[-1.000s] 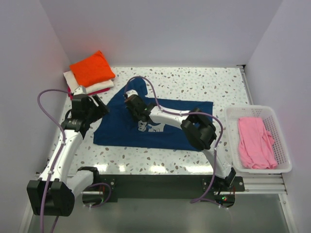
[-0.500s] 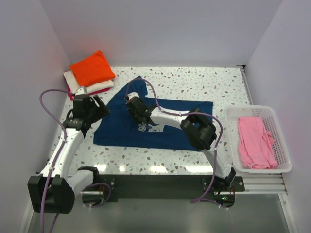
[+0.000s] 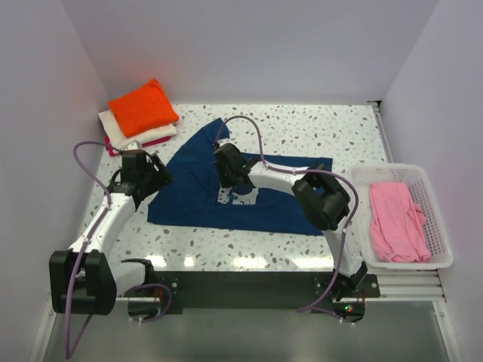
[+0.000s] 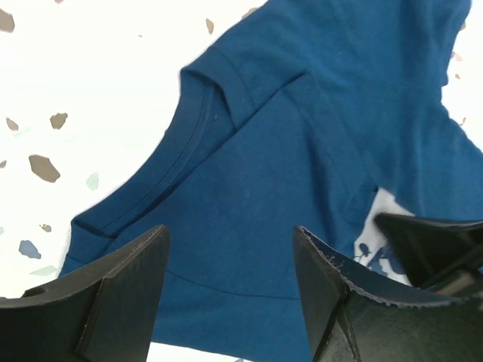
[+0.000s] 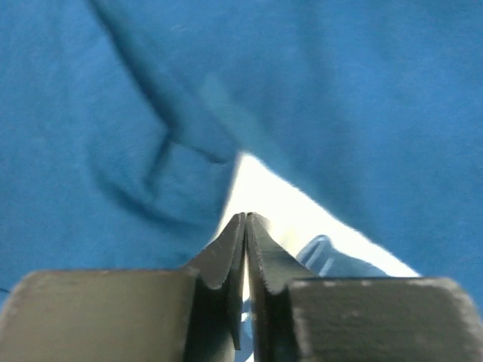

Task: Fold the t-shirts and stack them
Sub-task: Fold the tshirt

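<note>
- The right hand point(image 5: 247, 222) has slid rightward over the navy blue cotton t-shirt point(image 3: 196, 204), toward its pale chest print point(image 3: 238, 197).
- The shirt lies mid-desk on the speckled white desk point(image 3: 317, 128), its long axis left–right and its neckline apparently toward the left edge.
- Right fingers are pressed together; I cannot tell whether they pinch cloth. The left hand point(image 4: 230, 241) is spread above the neckline.
- Step: flattening; next, likely grip the left side to fold.

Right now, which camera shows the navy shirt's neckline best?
Left wrist: the neckline is close and sharp on the navy shirt. Top view shows the whole shirt, neckline too small to tell. Right wrist shows only blurred blue fabric and pale print.
</note>
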